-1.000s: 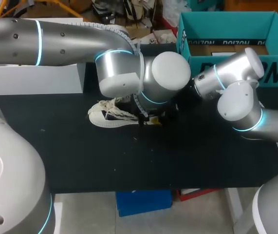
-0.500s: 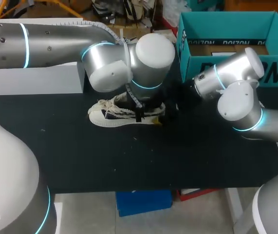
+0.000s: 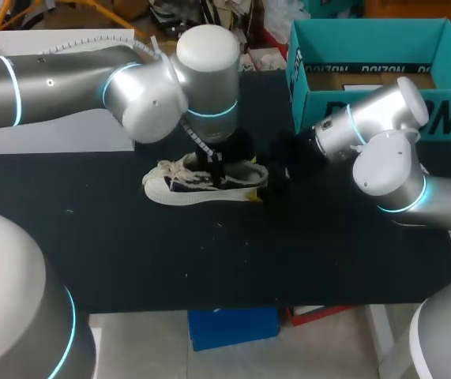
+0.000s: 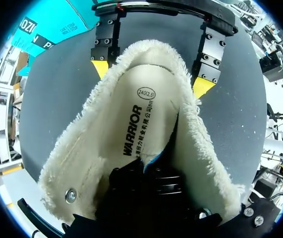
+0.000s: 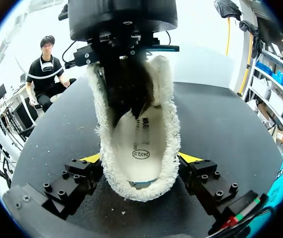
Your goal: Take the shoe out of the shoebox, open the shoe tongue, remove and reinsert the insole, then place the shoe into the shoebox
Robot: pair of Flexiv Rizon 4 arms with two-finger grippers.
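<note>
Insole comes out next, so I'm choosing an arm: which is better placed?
Probably left: the left gripper sits inside the shoe's opening over the insole; the right gripper's fingers clamp the heel, steadying it.

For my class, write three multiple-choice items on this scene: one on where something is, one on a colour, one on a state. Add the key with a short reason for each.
1. Where is the shoe?
A. inside the shoebox
B. on the black table
C. held up in the air

2. What colour is the shoebox?
A. teal
B. red
C. white

3. How is the right tool?
A. open, clear of the shoe
B. shut on the shoe
C. shut on the shoebox's rim

Key:
1 B, the shoe rests on the table, outside the shoebox.
2 A, its walls are teal.
3 B, both fingers press the shoe from two sides.
</note>
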